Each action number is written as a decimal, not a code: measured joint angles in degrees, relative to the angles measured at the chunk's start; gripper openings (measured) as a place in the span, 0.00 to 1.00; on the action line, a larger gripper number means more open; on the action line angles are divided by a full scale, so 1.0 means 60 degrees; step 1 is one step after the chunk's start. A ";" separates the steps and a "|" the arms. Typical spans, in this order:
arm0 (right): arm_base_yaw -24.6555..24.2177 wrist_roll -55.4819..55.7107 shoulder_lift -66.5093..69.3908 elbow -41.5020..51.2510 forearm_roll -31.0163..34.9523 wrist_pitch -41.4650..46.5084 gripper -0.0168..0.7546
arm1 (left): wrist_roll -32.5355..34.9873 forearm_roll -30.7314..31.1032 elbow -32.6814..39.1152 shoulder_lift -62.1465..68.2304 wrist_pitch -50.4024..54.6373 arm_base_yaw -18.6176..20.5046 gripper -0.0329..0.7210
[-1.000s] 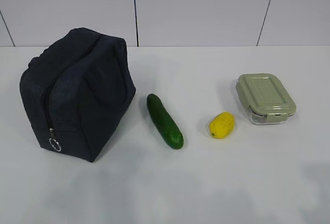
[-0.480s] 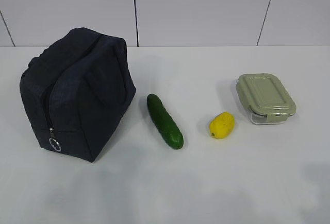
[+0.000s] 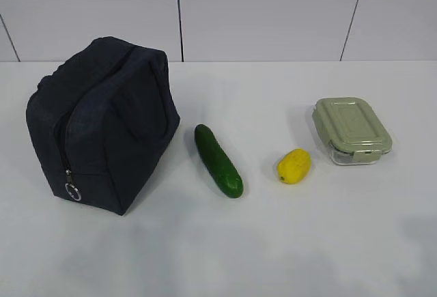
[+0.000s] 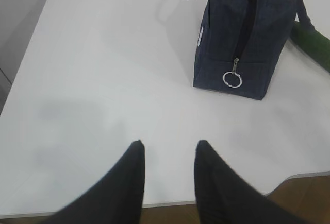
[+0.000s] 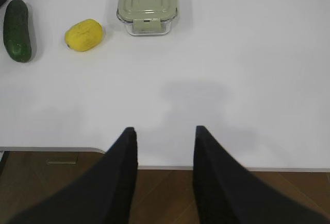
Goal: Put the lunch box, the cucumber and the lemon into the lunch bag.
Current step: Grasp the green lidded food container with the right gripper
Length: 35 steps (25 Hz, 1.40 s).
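Note:
The dark navy lunch bag [image 3: 102, 123] stands at the left of the table, zipper shut, silver ring pull [image 3: 73, 191] low on its near end; it also shows as lunch bag [image 4: 247, 33]. The cucumber [image 3: 218, 160] lies right of it, then the yellow lemon [image 3: 293, 166], then the lunch box [image 3: 351, 130] with its sage-green lid. The right wrist view shows cucumber [image 5: 17, 22], lemon [image 5: 84, 34] and lunch box [image 5: 147, 3]. My left gripper [image 4: 169, 149] and right gripper [image 5: 165, 133] hover open and empty over the table's near edge, far from everything.
The white table [image 3: 273, 242] ends at its near edge [image 5: 232, 168], with brown floor below. A white panelled wall [image 3: 273, 10] stands behind. Neither arm shows in the exterior view.

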 joint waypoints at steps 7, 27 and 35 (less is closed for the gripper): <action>0.0000 0.0000 0.0000 0.0000 0.0000 0.0000 0.44 | 0.0000 0.0000 0.0000 0.0000 0.0000 0.0000 0.36; 0.0000 -0.0281 0.5104 -0.2401 0.0946 -0.2468 0.72 | 0.0000 0.0000 0.0000 0.0000 0.0000 0.0000 0.36; 0.0000 -0.2765 0.8228 -0.4569 0.3376 -0.2175 0.72 | 0.0000 0.0000 0.0000 0.0000 0.0000 0.0000 0.36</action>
